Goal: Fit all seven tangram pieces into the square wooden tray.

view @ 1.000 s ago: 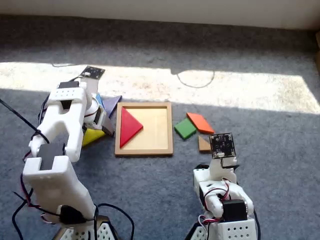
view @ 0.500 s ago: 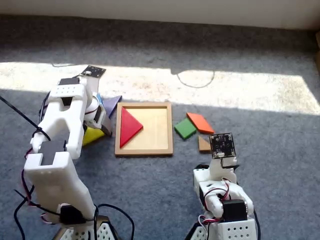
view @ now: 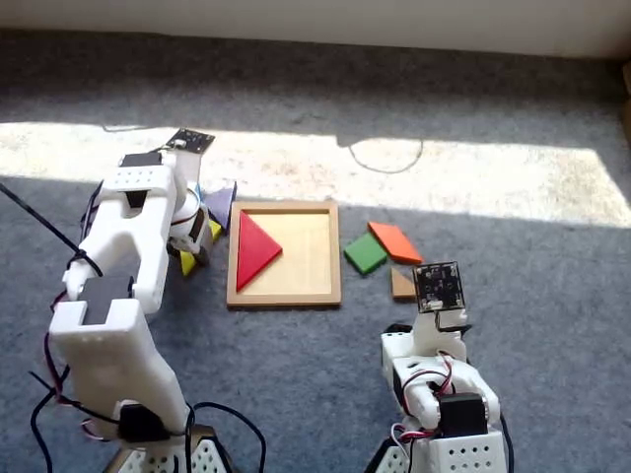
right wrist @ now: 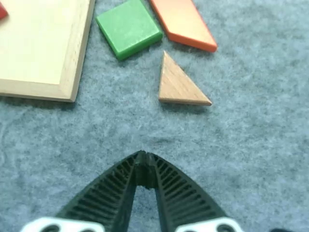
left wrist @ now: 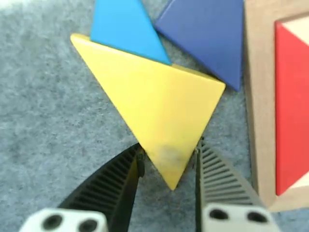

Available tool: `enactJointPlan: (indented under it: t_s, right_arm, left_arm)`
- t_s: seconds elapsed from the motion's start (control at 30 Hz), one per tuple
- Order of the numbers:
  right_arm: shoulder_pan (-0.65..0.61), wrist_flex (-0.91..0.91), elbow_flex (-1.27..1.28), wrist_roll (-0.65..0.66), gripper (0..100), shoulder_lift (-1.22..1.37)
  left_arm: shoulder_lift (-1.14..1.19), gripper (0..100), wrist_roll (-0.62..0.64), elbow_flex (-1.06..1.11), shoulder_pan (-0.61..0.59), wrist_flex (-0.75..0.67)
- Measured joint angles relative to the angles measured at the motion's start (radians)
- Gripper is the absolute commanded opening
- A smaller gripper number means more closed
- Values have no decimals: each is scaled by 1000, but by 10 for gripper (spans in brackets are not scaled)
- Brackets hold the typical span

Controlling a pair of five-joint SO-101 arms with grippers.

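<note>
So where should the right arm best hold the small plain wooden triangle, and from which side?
Probably from straight above, since the wooden triangle lies flat on the carpet. Put one of the jaws on its long edge and the other on the square corner opposite; green square and orange piece lie apart, leaving room.

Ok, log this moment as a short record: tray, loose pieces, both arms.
tray: wooden tray, red triangle in its left half
left arm: jaws part open around a corner of the yellow triangle
left of tray: light blue triangle, against the yellow one; dark blue piece
right of tray: green square, orange piece, wooden triangle
right arm: jaws shut, empty, over carpet
</note>
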Motion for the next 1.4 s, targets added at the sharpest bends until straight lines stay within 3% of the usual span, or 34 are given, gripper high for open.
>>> enactJointPlan:
  t_s: [0.17,0.3,0.5,0.8,0.97,1.4]
  right_arm:
    - [0,0,0,0,9,0]
    - [0,0,0,0,9,0]
    - [0,0,0,0,9,0]
    - [0,0,0,0,9,0]
    - [0,0,0,0,9,0]
    - [26,0,0,0,9,0]
  left_arm:
    - [-68,306,8,2,-8,51]
    - [-169,307,124,2,-6,74]
    - [-203,298,163,2,-8,21]
    - [46,298,170,-86,-8,-41]
    - [176,290,239,-259,-20,57]
    - [342,277,264,-629,-26,295]
